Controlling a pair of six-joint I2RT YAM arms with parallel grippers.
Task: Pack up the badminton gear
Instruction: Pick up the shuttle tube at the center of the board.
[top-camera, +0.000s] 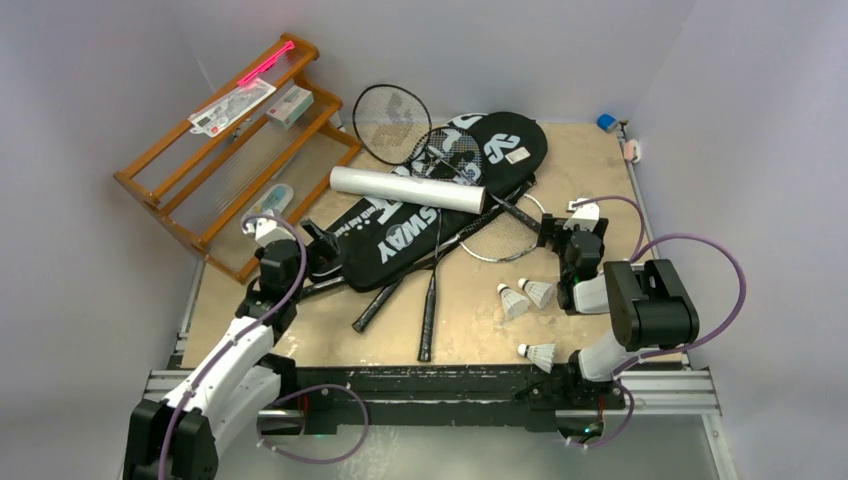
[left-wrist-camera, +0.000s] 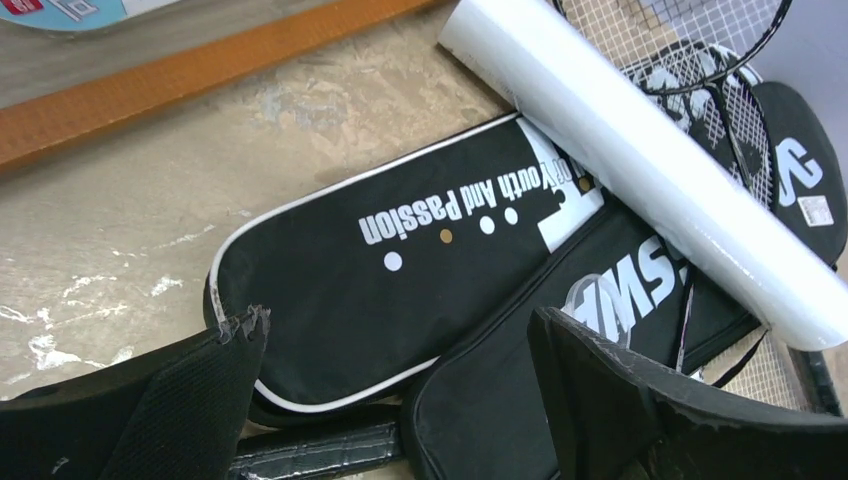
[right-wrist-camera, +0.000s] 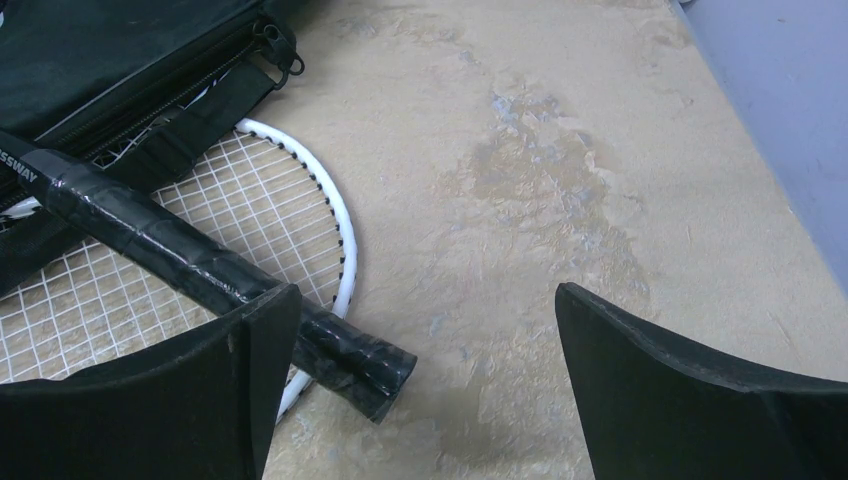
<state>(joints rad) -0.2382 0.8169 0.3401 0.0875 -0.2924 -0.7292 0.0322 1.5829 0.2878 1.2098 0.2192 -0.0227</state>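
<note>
Eyeing the black racket handle (right-wrist-camera: 150, 235) lying slantwise across the white-framed racket (right-wrist-camera: 347, 240), butt poking just past that rim, with the right gripper (right-wrist-camera: 425, 290) hanging wide open and empty over it, sitting nearer than the left gripper (left-wrist-camera: 398, 315), likewise gaping empty.

A robot test cell in a lab; a scuffed plywood worktop (top-camera: 590, 170) is boxed in by plain pale walls (top-camera: 90, 120); an aluminium rail (top-camera: 660, 390) runs along its near edge, where the left arm (top-camera: 235, 355) and right arm (top-camera: 600, 350) are mounted, trailing looped purple cables (top-camera: 700, 238); a wooden rack (top-camera: 150, 153) fills the far left corner.
</note>
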